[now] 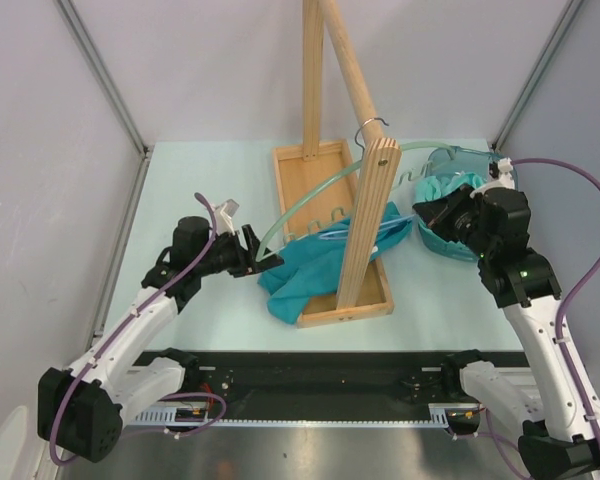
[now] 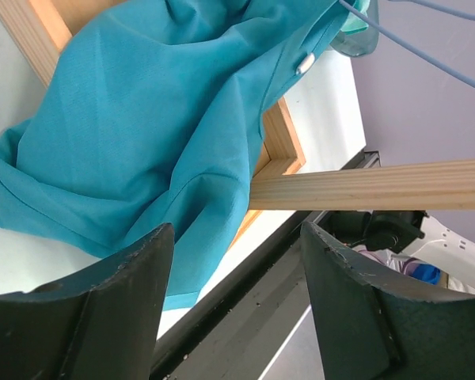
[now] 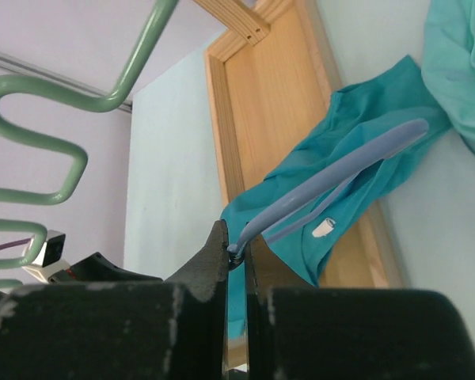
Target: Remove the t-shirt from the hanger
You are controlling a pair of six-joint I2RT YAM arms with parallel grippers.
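A teal t-shirt point(image 1: 310, 270) lies crumpled over the front of a wooden stand's tray point(image 1: 310, 170) and spills onto the table. It fills the left wrist view point(image 2: 142, 119). A blue hanger point(image 3: 340, 166) is out of it, held in the air above the cloth point(image 3: 301, 229); it shows faintly from above point(image 1: 345, 234). My right gripper point(image 1: 425, 212) is shut on the blue hanger's neck point(image 3: 237, 249). My left gripper point(image 1: 265, 262) is open and empty, right at the shirt's left edge, with its jaws wide apart point(image 2: 237, 229).
The stand's slanted wooden post point(image 1: 365, 225) rises from the tray, crossing over the shirt. An empty green hanger point(image 1: 310, 195) hangs from the rod and shows in the right wrist view point(image 3: 32, 103). A teal basket point(image 1: 450, 245) with lighter cloth point(image 3: 459, 63) sits under my right gripper.
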